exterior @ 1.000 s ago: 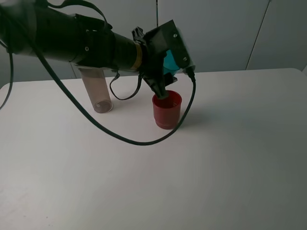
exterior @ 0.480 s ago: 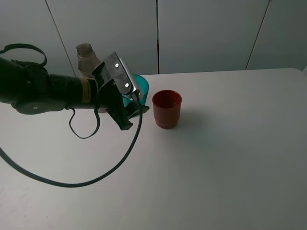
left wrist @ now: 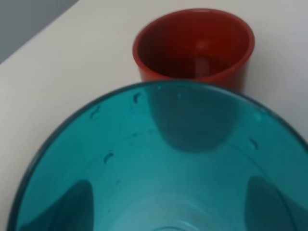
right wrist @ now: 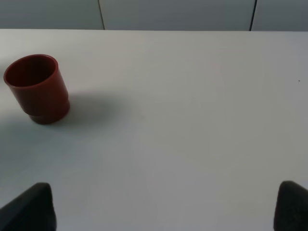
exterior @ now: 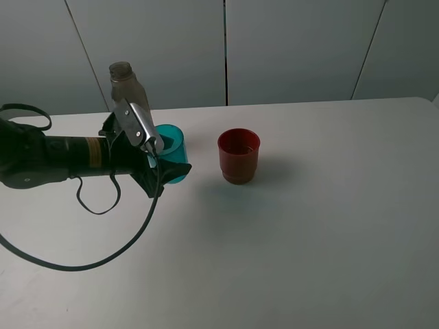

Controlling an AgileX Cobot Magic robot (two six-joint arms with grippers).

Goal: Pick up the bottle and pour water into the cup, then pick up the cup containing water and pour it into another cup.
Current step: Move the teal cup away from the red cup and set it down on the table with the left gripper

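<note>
Our left jaws (exterior: 167,163) pinch the teal tumbler (exterior: 169,152), upright. The red cup (exterior: 239,155) stands on the counter (exterior: 329,226) just beyond it, the brownish bottle (exterior: 125,89) behind. Our right jaws (right wrist: 163,204) spread wide, holding nothing.

bottle (exterior: 125,88): upright, rear-left | teal cup (exterior: 169,152): upright | red cup (exterior: 239,155): upright, apart

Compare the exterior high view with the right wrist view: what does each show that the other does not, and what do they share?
Only the exterior high view shows the bottle, the teal cup and the left gripper closed on it. Only the right wrist view shows the right gripper's open fingertips. Both show the red cup upright on the white table.
</note>
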